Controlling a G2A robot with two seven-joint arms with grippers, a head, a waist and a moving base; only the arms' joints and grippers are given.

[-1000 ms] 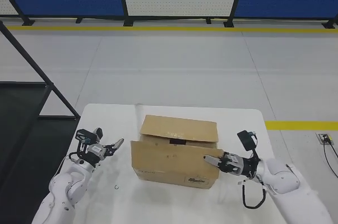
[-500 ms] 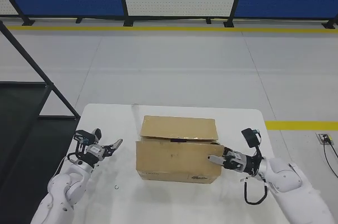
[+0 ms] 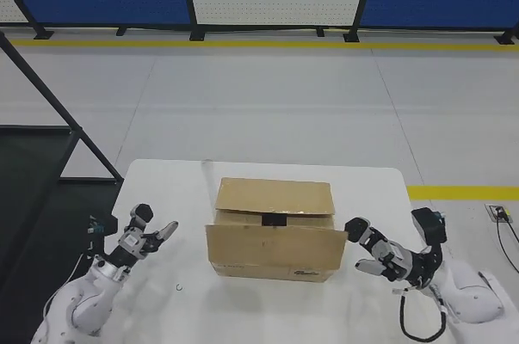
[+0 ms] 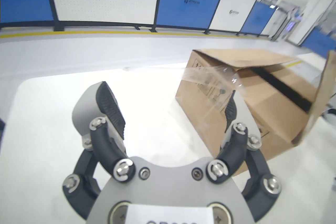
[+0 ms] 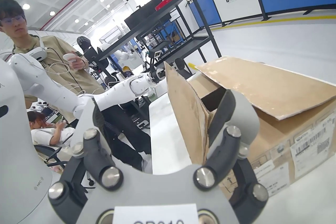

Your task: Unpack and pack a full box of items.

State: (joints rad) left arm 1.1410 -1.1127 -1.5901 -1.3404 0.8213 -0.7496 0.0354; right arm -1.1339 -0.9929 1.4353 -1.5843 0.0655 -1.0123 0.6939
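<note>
ok so the cardboard box (image 3: 276, 249) sits pretty much in the middle of the white table (image 3: 169, 185), long side facing the robot. The far flap (image 3: 274, 196) lies tilted over the opening, the near flap (image 3: 276, 243) stands up along the front edge, and there's a dark gap between them where the box is partly open. Can't see what's inside from any angle

The left gripper (image 3: 156, 221) hangs over the table off the box's left end, well apart from it, fingers spread wide with nothing between them. In the left wrist view a strip of clear tape (image 4: 210, 75) sticks out from the box's upper corner, loose in the air

The right gripper (image 3: 359, 248) is just beside the box's right end, near the front corner, its claw also spread and holding nothing; I can't tell if a fingertip grazes the cardboard

There's also a small dark ring-shaped bit (image 3: 180, 287) lying on the table in front of the box, toward the left arm
</note>
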